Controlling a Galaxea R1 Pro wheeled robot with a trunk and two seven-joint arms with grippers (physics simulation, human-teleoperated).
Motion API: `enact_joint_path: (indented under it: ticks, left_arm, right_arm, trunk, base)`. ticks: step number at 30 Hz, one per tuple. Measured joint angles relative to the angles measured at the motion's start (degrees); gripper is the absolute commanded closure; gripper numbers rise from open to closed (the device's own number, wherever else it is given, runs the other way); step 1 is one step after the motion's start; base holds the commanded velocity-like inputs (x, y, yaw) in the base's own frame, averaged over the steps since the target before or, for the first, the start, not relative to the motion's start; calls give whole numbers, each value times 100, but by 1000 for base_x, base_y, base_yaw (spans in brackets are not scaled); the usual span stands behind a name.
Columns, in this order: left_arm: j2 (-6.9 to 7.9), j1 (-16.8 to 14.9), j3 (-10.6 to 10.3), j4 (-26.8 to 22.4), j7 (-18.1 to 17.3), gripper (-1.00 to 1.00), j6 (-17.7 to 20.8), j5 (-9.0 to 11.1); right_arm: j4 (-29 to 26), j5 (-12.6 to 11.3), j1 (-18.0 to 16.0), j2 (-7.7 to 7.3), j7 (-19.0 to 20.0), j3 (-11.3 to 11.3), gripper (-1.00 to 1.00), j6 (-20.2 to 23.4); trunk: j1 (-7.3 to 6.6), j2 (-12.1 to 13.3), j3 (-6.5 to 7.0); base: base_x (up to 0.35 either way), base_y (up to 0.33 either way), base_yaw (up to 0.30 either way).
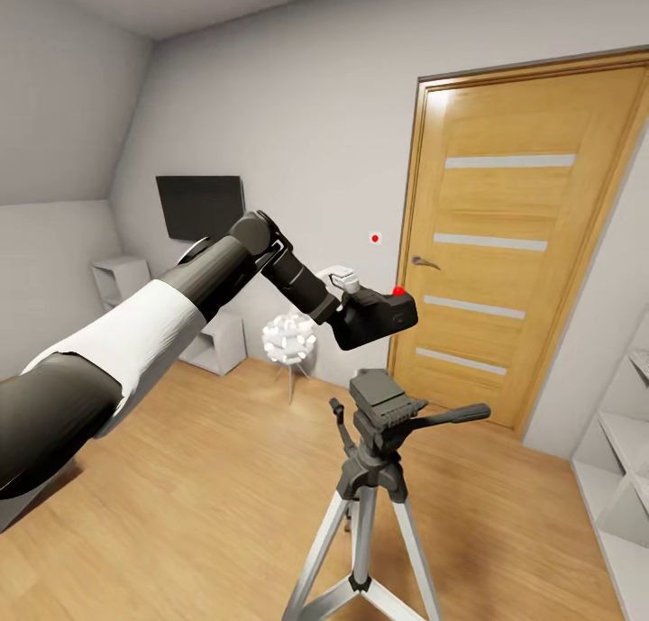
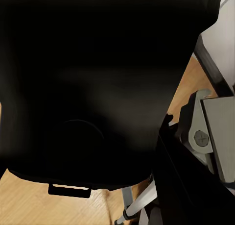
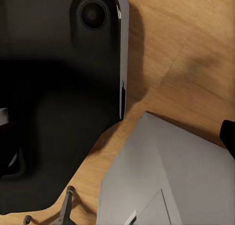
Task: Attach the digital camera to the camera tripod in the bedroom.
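My left gripper (image 1: 350, 304) is shut on the digital camera (image 1: 377, 320), a chunky black body with a red dot on top. It hangs in the air just above and slightly left of the camera tripod (image 1: 382, 403), with a small gap to the black pan head. The tripod's side handle (image 1: 455, 414) points right and its silver legs spread toward the floor. In the left wrist view the camera (image 2: 98, 87) fills most of the picture, beside the tripod's head, with a tripod leg (image 2: 139, 203) below. A dark bit at the right wrist view's edge may belong to my right gripper (image 3: 228, 133).
An oak door (image 1: 514, 242) with pale stripes stands behind the tripod. A wall screen (image 1: 198, 205), low white cubes (image 1: 122, 278) and a white ball-shaped lamp (image 1: 288, 337) sit at the back left. White shelving (image 1: 622, 459) lines the right. The right wrist view looks down on my black base (image 3: 58, 112) and plank floor.
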Motion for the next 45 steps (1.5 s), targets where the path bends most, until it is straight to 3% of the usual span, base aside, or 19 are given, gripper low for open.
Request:
enact_joint_path:
  ticks: [28, 32, 45]
  left_arm:
    - [-4, 0, 2, -3, 0, 100, 0, 0]
    - [-8, 0, 33, 12, 12, 100, 0, -1]
    - [-48, 1, -3, 179, 27, 100, 0, -10]
  right_arm:
    - [-73, -3, -2, -20, -4, -7, -100, -37]
    - [-705, 5, -9, -122, -3, -8, -100, -490]
    - [-2114, 7, -8, -198, 3, -8, -100, -542]
  trunk:
    - [0, 0, 0]
    - [0, 0, 1]
    - [0, 0, 0]
  base:
    - [0, -1, -34]
    - [0, 0, 0]
    - [0, 0, 0]
